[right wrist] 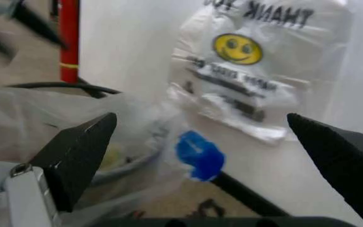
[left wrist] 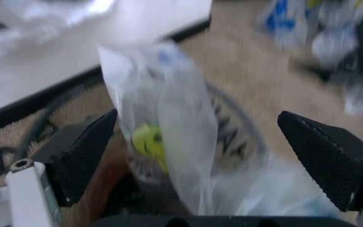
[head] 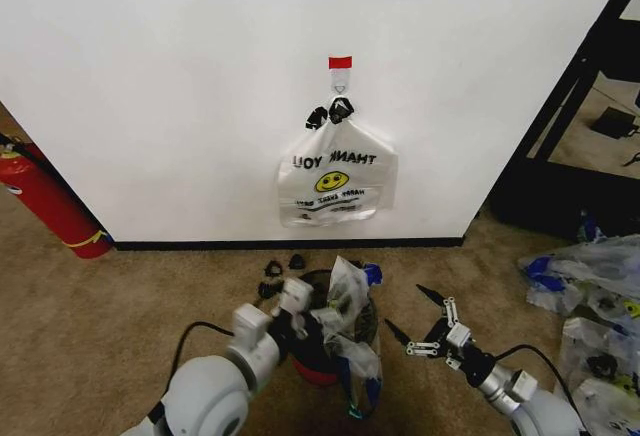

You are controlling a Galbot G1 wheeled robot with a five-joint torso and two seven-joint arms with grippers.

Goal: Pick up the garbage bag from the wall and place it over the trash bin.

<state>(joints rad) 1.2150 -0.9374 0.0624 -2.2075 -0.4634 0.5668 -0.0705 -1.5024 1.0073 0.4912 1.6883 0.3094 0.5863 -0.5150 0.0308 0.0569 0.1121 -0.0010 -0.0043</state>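
White wall (head: pixel 180 86) with a black baseboard (head: pixel 290 244) along its foot, above a tan carpet floor (head: pixel 90 326). A small hook (head: pixel 340 82) sits under a red tape strip (head: pixel 340 62); from it hangs a smiley bag (head: pixel 335 178) with black handle clips, flat against the wall. A red fire extinguisher (head: pixel 55 206) leans at the wall's left end. A dark shelf frame (head: pixel 560 106) stands at the wall's right end, with a heap of plastic bags (head: pixel 590 296) on the carpet beside it.

The trash bin (head: pixel 318 348), black mesh with a red base, stands on the carpet in front of the baseboard, below the hanging bag. The garbage bag (head: pixel 352 328), translucent with a blue tab (right wrist: pixel 199 155) on a handle, is draped over the bin's rim, part rising above it and part hanging down its right side.

Left end effector (head: pixel 284 293): released, jaws wide apart, over the left part of the bin; in the left wrist view the bag rises between its pads (left wrist: pixel 87 151), touching neither clearly.

Right end effector (head: pixel 430 324): released, jaws spread wide, to the right of the bin and apart from it, grasping nothing.
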